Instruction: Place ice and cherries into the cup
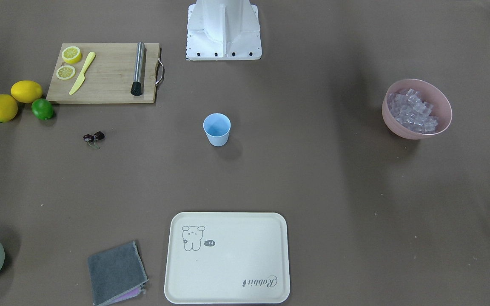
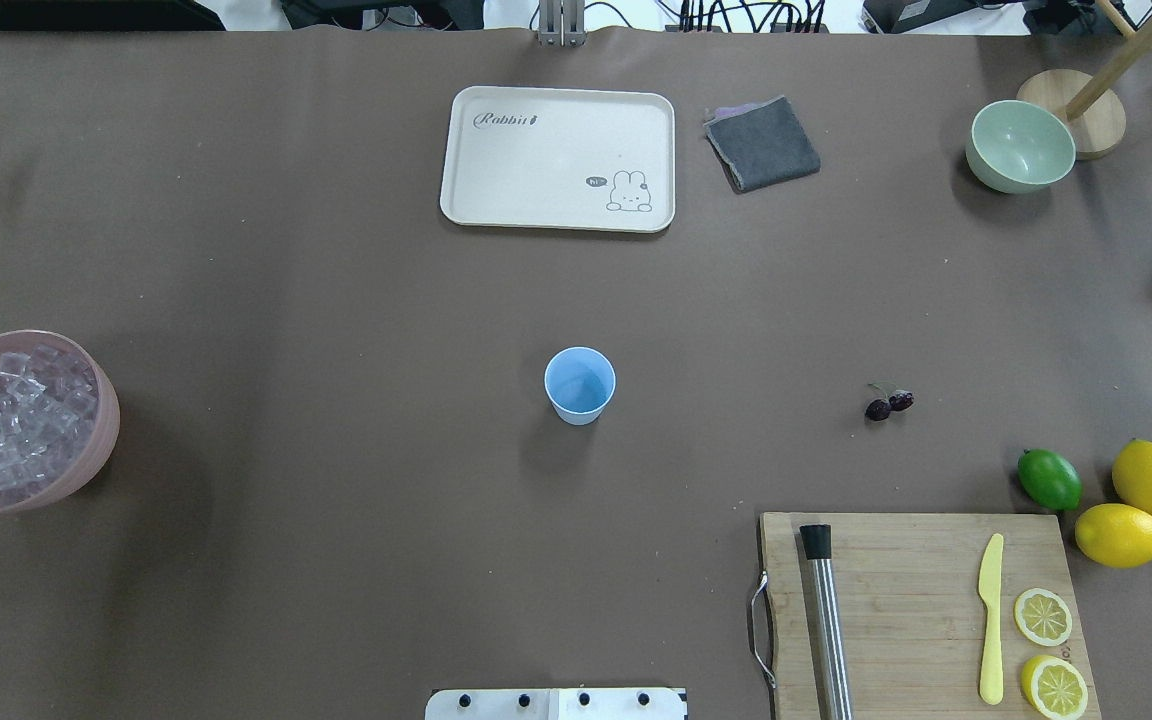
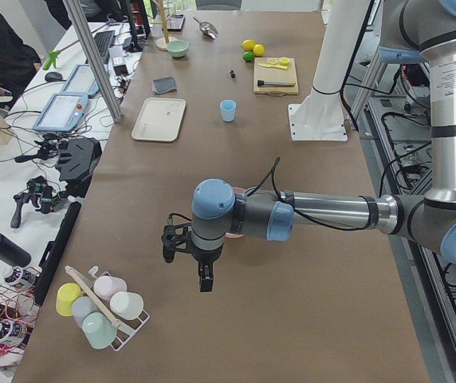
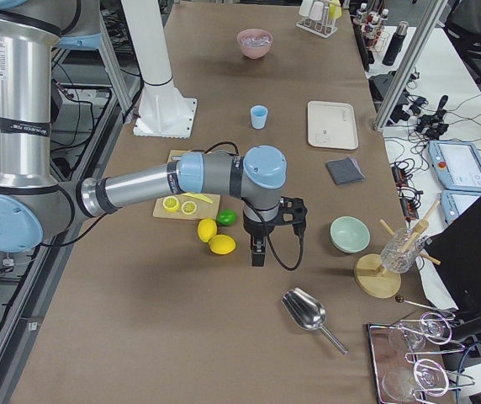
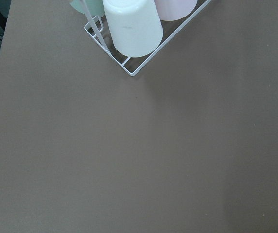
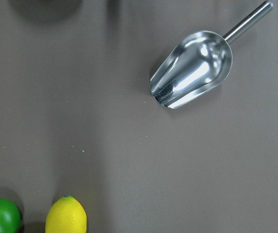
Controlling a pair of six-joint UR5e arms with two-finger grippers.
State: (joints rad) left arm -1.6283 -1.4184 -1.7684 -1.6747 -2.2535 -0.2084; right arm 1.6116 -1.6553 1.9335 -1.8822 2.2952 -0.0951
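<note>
**Spills and tipping ahead**

Small translucent ice cubes (image 2: 21, 425), heaped in the pink bowl (image 2: 108, 440), could scatter in transfer. The light blue plastic cup (image 2: 579, 385) at mid worktop (image 2: 336, 300) may tip. The dark red stemmed cherries (image 2: 888, 404) may roll. The left pincer (image 3: 204, 281) and right pincer (image 4: 258, 252) stand wide open.

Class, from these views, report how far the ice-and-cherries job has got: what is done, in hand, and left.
Done: nothing; the cup looks empty. In hand: nothing; the left gripper and right gripper hang near the table's ends. Left: the ice in the pink bowl and the cherries on the table both go in.
</note>
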